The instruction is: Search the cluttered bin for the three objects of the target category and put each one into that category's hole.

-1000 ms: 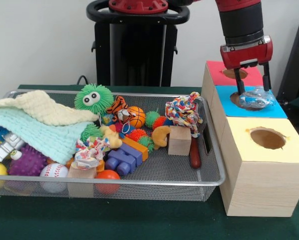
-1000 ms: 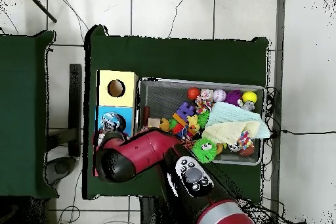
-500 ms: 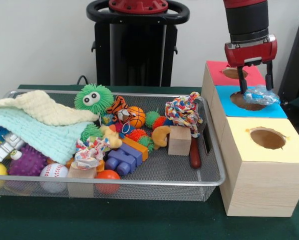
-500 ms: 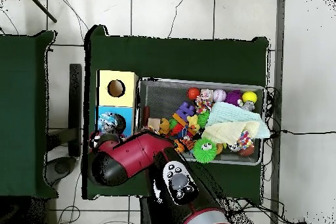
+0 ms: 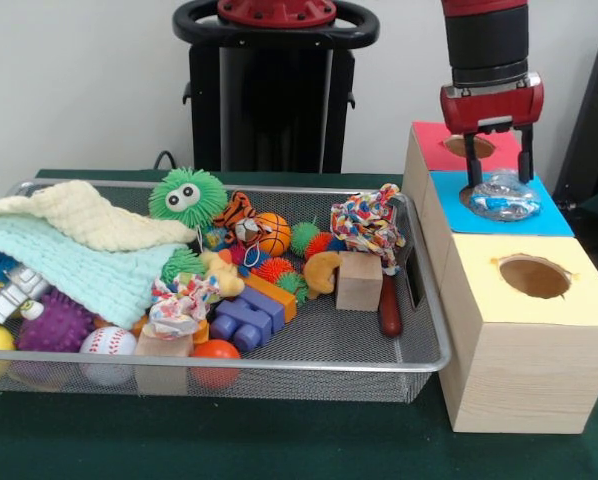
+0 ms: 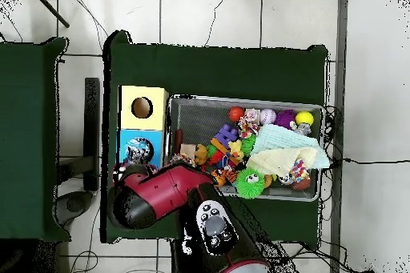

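A crumpled clear plastic piece (image 5: 504, 196) sits over the hole of the blue-topped box (image 5: 554, 222). My gripper (image 5: 500, 180) hangs straight above it, with one finger on each side, shut on its upper part. From overhead the plastic piece (image 6: 139, 151) shows on the blue box (image 6: 125, 137), and my arm (image 6: 160, 194) hides the gripper. The wire bin (image 5: 279, 362) holds spiky balls, a baseball (image 5: 107, 343), wooden blocks, a rope toy (image 5: 367, 225) and cloths.
A red-topped box (image 5: 434, 150) stands behind the blue one and a yellow-topped box (image 5: 569, 305) with a round hole in front. The bin's right rim runs close along the boxes. Green cloth covers the table (image 5: 279, 440).
The gripper shifted right and slightly up, then back left. The plastic piece moved with it and stays over the blue box's hole.
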`<control>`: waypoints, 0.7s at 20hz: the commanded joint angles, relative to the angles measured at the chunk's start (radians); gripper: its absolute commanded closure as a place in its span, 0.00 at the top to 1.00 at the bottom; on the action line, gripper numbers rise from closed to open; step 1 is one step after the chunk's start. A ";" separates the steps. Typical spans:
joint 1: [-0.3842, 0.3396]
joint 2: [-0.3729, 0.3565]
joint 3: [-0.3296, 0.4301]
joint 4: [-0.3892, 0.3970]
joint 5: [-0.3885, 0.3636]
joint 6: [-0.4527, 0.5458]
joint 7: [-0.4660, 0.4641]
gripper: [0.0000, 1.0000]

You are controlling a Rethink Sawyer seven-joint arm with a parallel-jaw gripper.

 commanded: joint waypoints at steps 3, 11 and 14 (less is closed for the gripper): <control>0.009 -0.002 -0.087 -0.099 -0.047 -0.037 0.031 1.00; 0.016 -0.011 -0.093 -0.095 -0.033 -0.031 0.030 1.00; 0.017 -0.013 -0.096 -0.093 -0.033 -0.029 0.029 1.00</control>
